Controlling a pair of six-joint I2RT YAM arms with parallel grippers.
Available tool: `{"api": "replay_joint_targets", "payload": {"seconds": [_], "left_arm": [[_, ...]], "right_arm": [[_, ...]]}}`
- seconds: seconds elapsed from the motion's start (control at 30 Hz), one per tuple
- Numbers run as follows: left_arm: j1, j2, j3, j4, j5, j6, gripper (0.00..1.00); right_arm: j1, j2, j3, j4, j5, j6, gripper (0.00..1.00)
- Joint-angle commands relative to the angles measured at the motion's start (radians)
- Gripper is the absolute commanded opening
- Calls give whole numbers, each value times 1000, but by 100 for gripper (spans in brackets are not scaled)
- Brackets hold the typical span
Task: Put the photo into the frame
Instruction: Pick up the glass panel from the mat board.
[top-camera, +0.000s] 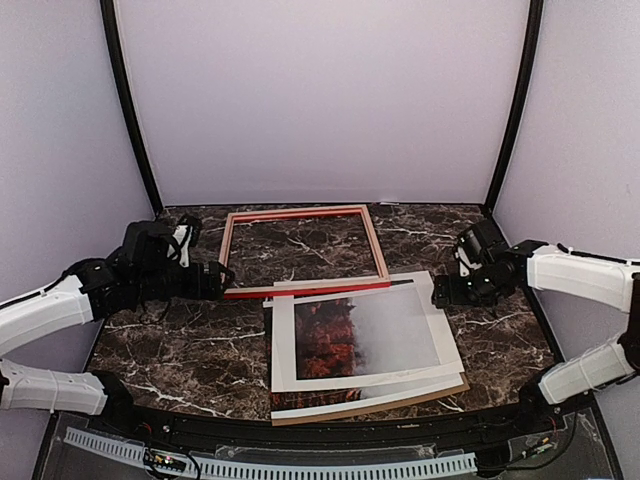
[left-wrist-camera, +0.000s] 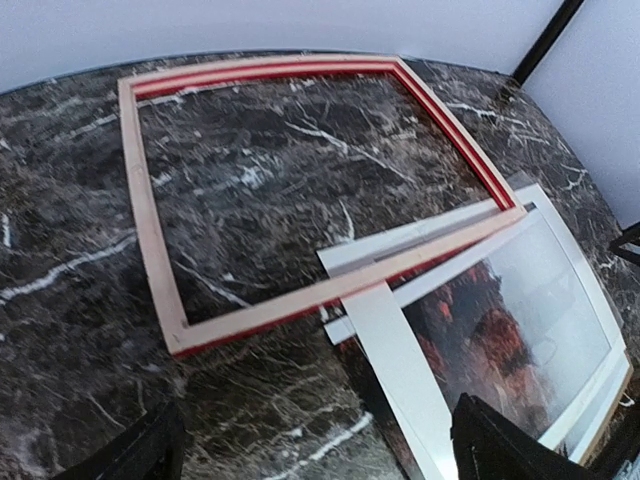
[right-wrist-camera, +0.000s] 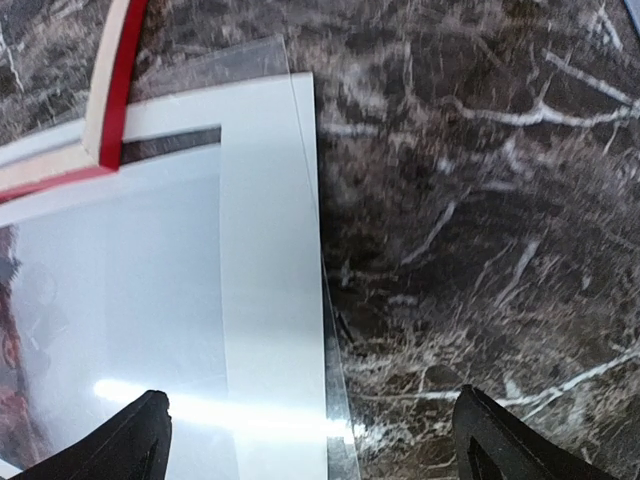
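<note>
Top external view: we logged the left pincer (top-camera: 222, 274) with its jaws spread wide and nothing between them, well above the marble table (top-camera: 170, 340). The frame (top-camera: 305, 290) lay flat just ahead of that pincer. Its near-left corner was the closest part, not touching. Pale wood faced up, with red along the edges. The frame's near rail rested on the far edge of a white mat (top-camera: 283, 350).

The photo (top-camera: 360, 335) showed through the mat's window, ahead and to the right of the left pincer and apart from it. A brown backing board (top-camera: 400, 400) sat at the bottom of that stack.

The right pincer (top-camera: 442, 293) also had its jaws wide apart and empty, just beside the stack's far-right corner. From the right wrist, the mat and photo lay under and to the left of its fingers (right-wrist-camera: 130, 435). The frame's corner sat ahead-left on the mat. A clear sheet (right-wrist-camera: 335, 385) stuck out past the mat's edge. We could not tell whether it lay over or under the mat.
</note>
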Motion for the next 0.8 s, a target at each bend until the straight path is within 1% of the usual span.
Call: {"api": "replay_joint_targets", "payload": {"seconds": [0.0, 0.1, 0.17, 0.37, 0.57, 0.63, 0.77], "left_arm": [[-83, 27, -45, -14, 107, -135, 94], [-151, 73, -53, 7, 128, -186, 92], [-177, 109, -55, 21, 149, -209, 91], [-236, 216, -35, 93, 224, -246, 86], [-261, 301, -38, 173, 267, -293, 84], [-262, 325, -36, 190, 273, -310, 82], [-265, 368, -28, 208, 281, -346, 79]], "right_arm": [[-16, 13, -56, 0, -118, 73, 99], [-43, 14, -91, 24, -148, 87, 99], [-67, 16, -111, 30, -176, 91, 98], [-119, 6, -152, 62, -194, 110, 96], [-140, 7, -214, 136, -279, 122, 90], [-140, 5, -225, 146, -297, 122, 87], [-142, -12, -245, 161, -309, 125, 86]]}}
